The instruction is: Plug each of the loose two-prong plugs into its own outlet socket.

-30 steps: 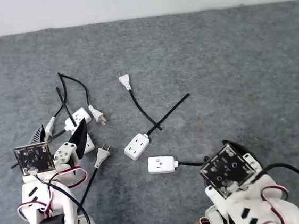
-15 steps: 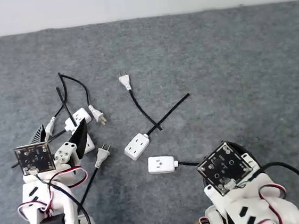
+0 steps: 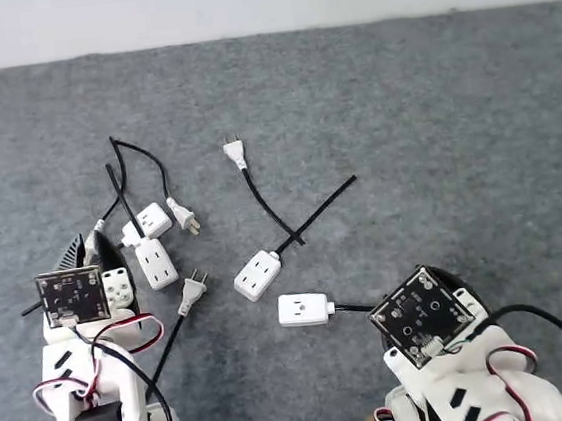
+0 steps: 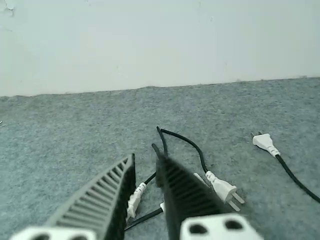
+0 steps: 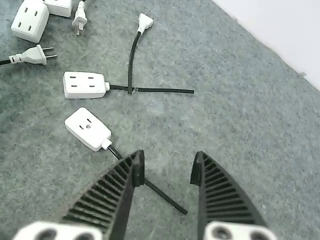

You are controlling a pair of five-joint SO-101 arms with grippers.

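1. Status (judgement): no plug is seated in any socket. All four insertions are still to do.
2. Plug positions, high view, all lying loose on the grey carpet (image 3: pixel 434 134):
   - first plug (image 3: pixel 235 153): upper centre of the frame.
   - second plug (image 3: pixel 183 216): left of centre.
   - third plug (image 3: pixel 191 292): lower left.
   - fourth plug (image 3: pixel 94 237): far left, beside the left arm.
3. Outlet positions, high view:
   - upper outlet (image 3: pixel 151 220): left of centre, just beside the second plug.
   - left outlet (image 3: pixel 154 262): directly below the upper outlet.
   - double outlet (image 3: pixel 258 274): centre of the frame.
   - single outlet (image 3: pixel 304 309): lower centre, just beside the double outlet.
4. Left gripper (image 4: pixel 146 161): the fingers stand a narrow gap apart and clamp nothing. The fourth plug is visible on the carpet through that gap.
5. Right gripper (image 5: pixel 168 157): the fingers are part open and hold nothing. It hangs over the black cable (image 5: pixel 160 192) that leads from the single outlet.
6. Remaining work (judgement): grasp each plug, align its prongs with a free socket, and press it home. Repeat for all four plugs.
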